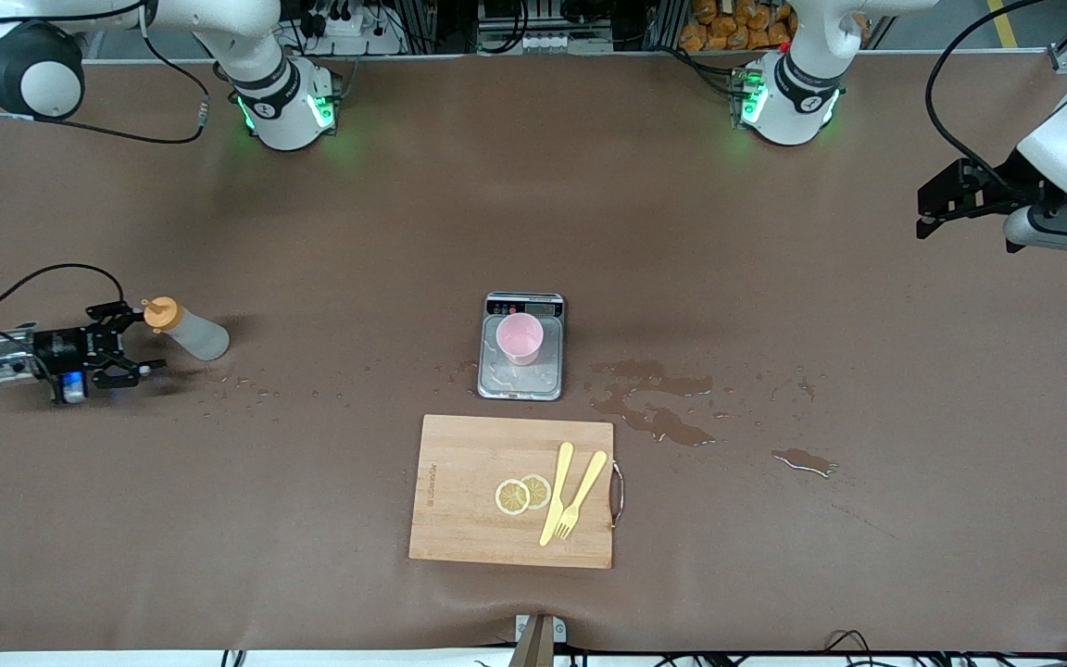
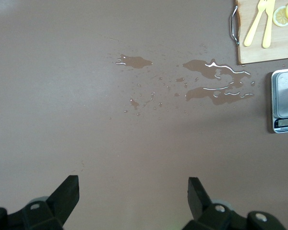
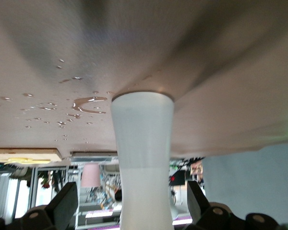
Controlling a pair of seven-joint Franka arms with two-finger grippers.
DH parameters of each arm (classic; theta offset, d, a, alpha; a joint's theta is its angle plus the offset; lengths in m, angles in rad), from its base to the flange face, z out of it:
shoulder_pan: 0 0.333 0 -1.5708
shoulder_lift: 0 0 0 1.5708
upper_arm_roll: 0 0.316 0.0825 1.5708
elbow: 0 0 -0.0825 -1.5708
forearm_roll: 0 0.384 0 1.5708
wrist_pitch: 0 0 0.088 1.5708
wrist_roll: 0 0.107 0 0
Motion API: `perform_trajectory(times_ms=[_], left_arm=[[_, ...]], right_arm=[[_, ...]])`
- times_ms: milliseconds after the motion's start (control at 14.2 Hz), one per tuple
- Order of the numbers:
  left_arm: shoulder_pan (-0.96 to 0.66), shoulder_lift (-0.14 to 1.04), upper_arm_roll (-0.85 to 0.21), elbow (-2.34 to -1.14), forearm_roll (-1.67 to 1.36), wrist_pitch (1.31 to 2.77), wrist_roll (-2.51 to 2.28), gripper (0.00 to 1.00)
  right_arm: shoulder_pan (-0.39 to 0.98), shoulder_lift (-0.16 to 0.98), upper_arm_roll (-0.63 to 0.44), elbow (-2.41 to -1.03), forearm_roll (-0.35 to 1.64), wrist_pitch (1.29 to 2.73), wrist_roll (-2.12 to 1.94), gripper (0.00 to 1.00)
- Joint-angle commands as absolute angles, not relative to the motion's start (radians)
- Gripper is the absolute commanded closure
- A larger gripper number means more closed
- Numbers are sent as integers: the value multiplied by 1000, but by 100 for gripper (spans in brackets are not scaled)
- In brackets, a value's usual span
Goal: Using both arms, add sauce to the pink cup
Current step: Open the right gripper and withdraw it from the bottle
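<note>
The sauce bottle (image 1: 193,333), translucent white with an orange cap, stands on its base at the right arm's end of the table. My right gripper (image 1: 140,343) is open just short of it. The right wrist view shows the bottle (image 3: 143,143) ahead of the spread fingers of the right gripper (image 3: 129,201), with the pink cup (image 3: 90,175) farther off. The pink cup (image 1: 520,337) stands on a small scale (image 1: 521,380) at mid-table. My left gripper (image 1: 927,211) waits open and empty in the air over the left arm's end, seen as (image 2: 133,191) in its own view.
A wooden cutting board (image 1: 459,491) lies nearer the front camera than the scale, with two lemon slices (image 1: 522,494) and a yellow fork (image 1: 580,496) and knife (image 1: 556,491) on it. Spilled liquid (image 1: 654,412) spreads beside the scale toward the left arm's end. Small drops (image 1: 246,384) lie near the bottle.
</note>
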State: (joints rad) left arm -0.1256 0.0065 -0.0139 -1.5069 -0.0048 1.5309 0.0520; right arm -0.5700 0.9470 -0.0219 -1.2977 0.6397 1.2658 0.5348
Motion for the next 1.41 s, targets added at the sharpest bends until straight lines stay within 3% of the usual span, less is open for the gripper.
perform_trajectory(times_ms=[0, 493, 1339], left_arm=[[-117, -2, -20, -1505, -9, 1526, 32, 0], [-117, -3, -18, -1505, -9, 1525, 31, 0], [-115, -3, -14, -1505, -11, 1525, 3, 0]], right_arm=[[-607, 930, -5, -1247, 571, 1240, 537, 0], [-531, 847, -2, -1057, 453, 1085, 566, 0], [-262, 571, 5, -1054, 356, 1083, 568, 0]])
